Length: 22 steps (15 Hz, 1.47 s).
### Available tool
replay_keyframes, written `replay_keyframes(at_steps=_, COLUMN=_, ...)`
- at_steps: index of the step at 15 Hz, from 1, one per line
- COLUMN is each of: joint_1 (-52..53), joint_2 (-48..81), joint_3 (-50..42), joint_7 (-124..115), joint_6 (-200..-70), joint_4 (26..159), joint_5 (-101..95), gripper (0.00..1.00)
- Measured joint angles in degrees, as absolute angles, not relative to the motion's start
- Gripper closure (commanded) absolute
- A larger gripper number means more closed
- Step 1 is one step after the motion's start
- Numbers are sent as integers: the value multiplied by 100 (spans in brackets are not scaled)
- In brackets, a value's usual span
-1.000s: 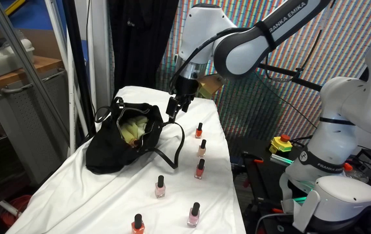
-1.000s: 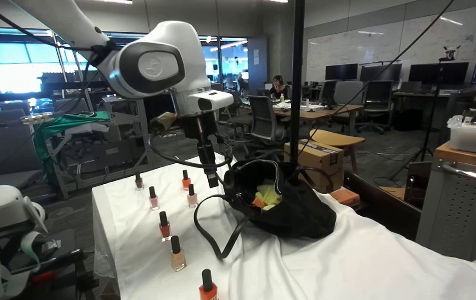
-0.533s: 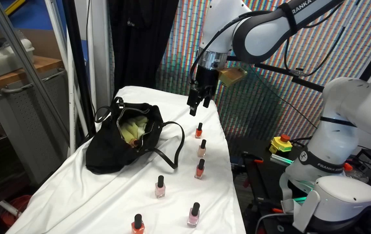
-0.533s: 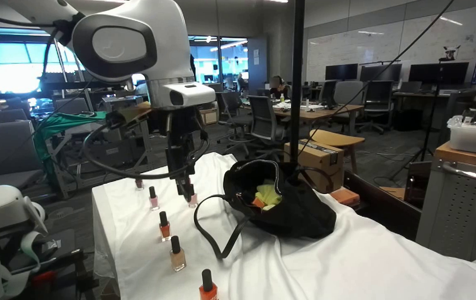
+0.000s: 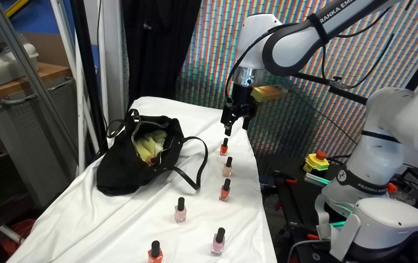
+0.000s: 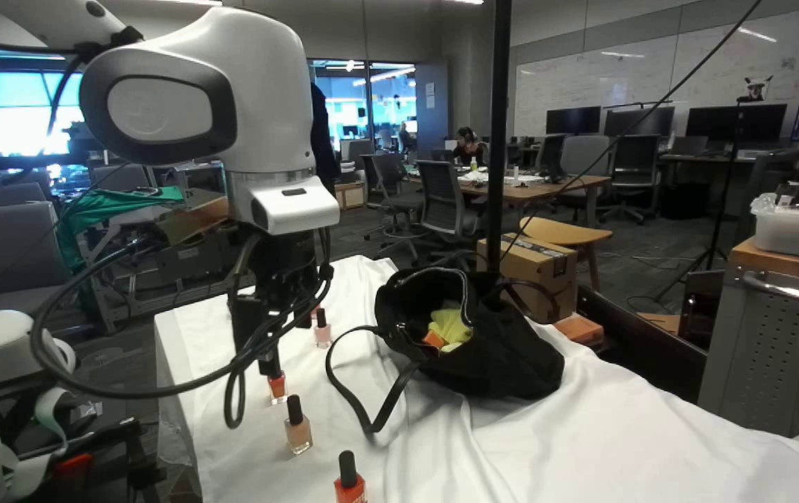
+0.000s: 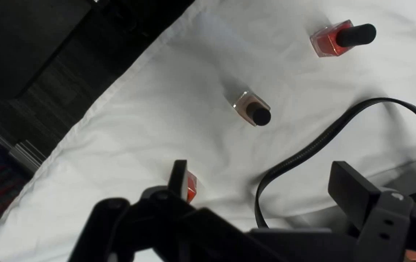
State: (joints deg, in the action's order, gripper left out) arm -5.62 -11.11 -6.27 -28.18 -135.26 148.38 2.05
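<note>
- What has just changed: the gripper (image 5: 237,130) is no longer beside the black bag (image 5: 121,175). Compared with a second ago, it hangs across the white cloth (image 5: 198,237), over the end where an orange-red bottle (image 5: 224,149) of nail polish stands.
- What that means: the gripper is away from the bag and its strap (image 5: 204,160) — both lying as they did — and the nearest thing to it now seems to be that bottle.
- The fingers (image 7: 349,193) are spread wide, grasping nothing. An exterior view shows a slight gap between one fingertip and the bottle's cap; in the wrist view a finger hides the cap, so the exact height above it is hard to judge.
- The orange-red bottle is small, clear glass with bright polish and a tall black cap, upright near the cloth's edge. In an exterior view the orange-red bottle (image 6: 350,487) is cut off by the lower border.
- Next along the row stand a peach bottle (image 5: 227,170) and a red bottle (image 5: 225,192); beyond them, a pale pink bottle (image 5: 180,213), a lilac bottle (image 5: 218,244) and an orange bottle (image 5: 155,255), partly out of view.
- The bag's mouth gapes, with crumpled yellow-green material (image 5: 152,144) inside.
</note>
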Motion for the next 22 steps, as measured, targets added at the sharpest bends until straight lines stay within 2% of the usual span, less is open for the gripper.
replay_keyframes(at_steps=11, joint_1=-790, joint_2=-613, joint_3=-656, joint_7=-3097, joint_6=-13765, joint_4=15035, joint_5=1048, gripper=0)
replay_keyframes(at_steps=22, joint_1=-913, joint_2=85, joint_3=-812, joint_7=-3763, joint_6=-14465, joint_4=15024, joint_5=1082, gripper=0)
